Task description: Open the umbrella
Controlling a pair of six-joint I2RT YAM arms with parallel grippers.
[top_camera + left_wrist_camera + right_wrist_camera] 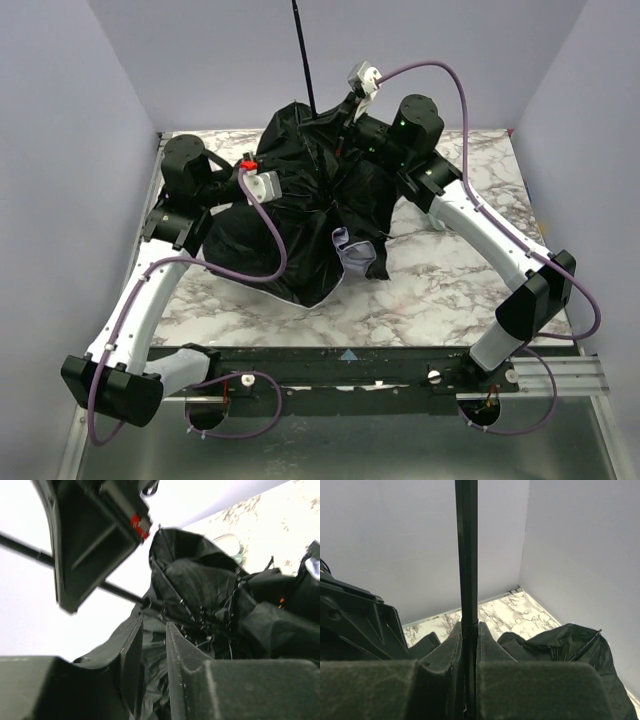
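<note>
Top view: umbrella (pixel 300 220) heaped black side up at far-centre of tabletop (pixel 450 280); shaft (pixel 303 55) rises past the far edge.
Left wrist: left fingers (pixel 131 655) narrowly apart, black canopy (pixel 210 580) between them; cannot tell if gripped.
Right wrist: right fingers (pixel 487 645) clamped on shaft.

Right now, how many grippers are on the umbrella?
2. The right gripper is shut on the black shaft above the canopy, at the back. The left gripper has fingers straddling canopy folds on the left; whether it grips is unclear.
</note>
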